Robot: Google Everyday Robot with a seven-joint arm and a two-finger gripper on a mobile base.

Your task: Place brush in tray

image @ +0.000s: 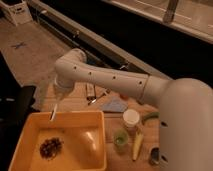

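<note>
My gripper (56, 99) hangs from the white arm's wrist at the left, just above the far rim of the tray. It is shut on the brush (52, 115), a thin whitish stick that points down, its lower end at the tray's far left rim. The tray (100, 150) is a large yellow-orange tub at the front left of the wooden table. A dark clump (50, 147) lies inside it.
A small green cup (120, 140), a white-lidded container (131, 118), a yellow cob (137, 145) and a dark can (154, 156) stand right of the tray. A metal utensil (97, 97) and a bluish sheet (114, 105) lie behind it. My white arm fills the right side.
</note>
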